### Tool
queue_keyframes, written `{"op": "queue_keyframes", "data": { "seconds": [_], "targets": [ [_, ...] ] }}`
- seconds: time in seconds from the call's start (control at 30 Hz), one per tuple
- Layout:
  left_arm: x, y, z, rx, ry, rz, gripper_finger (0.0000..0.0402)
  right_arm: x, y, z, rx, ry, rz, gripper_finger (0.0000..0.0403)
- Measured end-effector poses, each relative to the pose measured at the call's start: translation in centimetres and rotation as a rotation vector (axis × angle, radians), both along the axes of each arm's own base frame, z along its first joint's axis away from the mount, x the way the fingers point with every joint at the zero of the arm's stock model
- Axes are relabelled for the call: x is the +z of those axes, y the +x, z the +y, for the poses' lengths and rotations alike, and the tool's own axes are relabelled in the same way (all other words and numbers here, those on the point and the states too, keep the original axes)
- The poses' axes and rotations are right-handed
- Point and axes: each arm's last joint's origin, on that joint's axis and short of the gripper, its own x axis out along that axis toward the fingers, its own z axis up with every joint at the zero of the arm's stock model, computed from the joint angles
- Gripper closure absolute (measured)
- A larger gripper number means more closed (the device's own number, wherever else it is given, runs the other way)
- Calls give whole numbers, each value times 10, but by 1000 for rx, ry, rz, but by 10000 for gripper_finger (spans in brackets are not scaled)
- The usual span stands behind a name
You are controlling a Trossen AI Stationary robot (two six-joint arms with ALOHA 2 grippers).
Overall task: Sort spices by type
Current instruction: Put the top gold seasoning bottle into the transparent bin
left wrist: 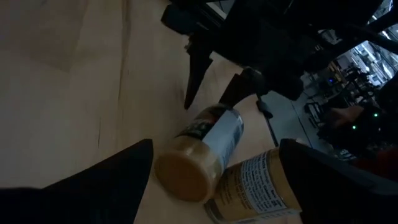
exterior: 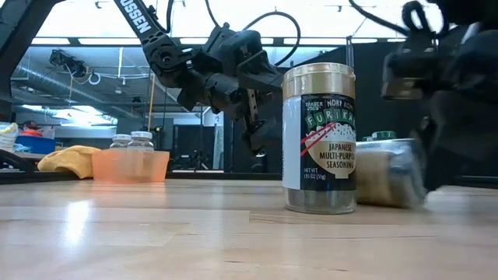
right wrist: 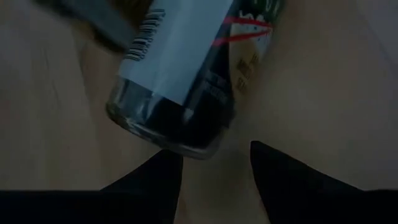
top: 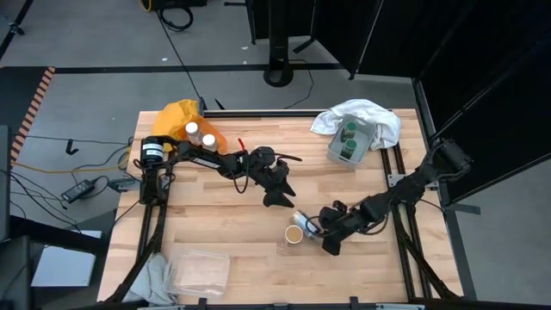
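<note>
A tan-lidded jar with a dark label [top: 294, 232] [exterior: 319, 140] [left wrist: 198, 155] stands upright on its base near the table's middle. A second tan-lidded jar [top: 306, 220] [exterior: 389, 173] [left wrist: 255, 186] lies on its side just behind it. My right gripper [top: 325, 234] [right wrist: 214, 152] is half open and low over the table. Its fingertips are at the lying jar's foot [right wrist: 174, 130]. My left gripper [top: 280, 194] [left wrist: 216, 144] hovers open above and to the far left of both jars. Two white-lidded jars [top: 199, 134] stand in the orange tray [top: 176, 116]. Green-lidded jars [top: 349, 138] sit in the grey tray [top: 331, 151].
The grey tray rests on a white cloth [top: 370, 116] at the far right. A clear plastic tray [top: 200, 269] lies at the near left corner, beside a grey cloth [top: 155, 280]. Bare wood lies between the jars and the near edge.
</note>
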Motion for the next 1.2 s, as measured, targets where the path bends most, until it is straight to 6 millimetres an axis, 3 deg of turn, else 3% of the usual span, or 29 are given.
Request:
{"op": "queue_keyframes", "data": {
  "seconds": [0.4,0.6,0.7,0.83,1.03,1.2],
  "targets": [
    [-2,-2,2,-34,10,0,46,9,27,-51,-173,-75,-125,208],
    [0,-6,11,-123,-43,-10,46,9,29,-57,-177,-65,-121,209],
    [12,-7,13,-139,-30,-1,46,9,28,-57,-176,-66,-117,209],
    [39,-11,12,-164,120,15,46,9,28,-57,-176,-66,-117,209],
    [64,-22,2,-90,623,308,46,9,28,-57,-176,-67,-112,209],
    [69,-18,-11,-143,575,268,46,9,28,-57,-179,-73,-111,209]
  ]
}}
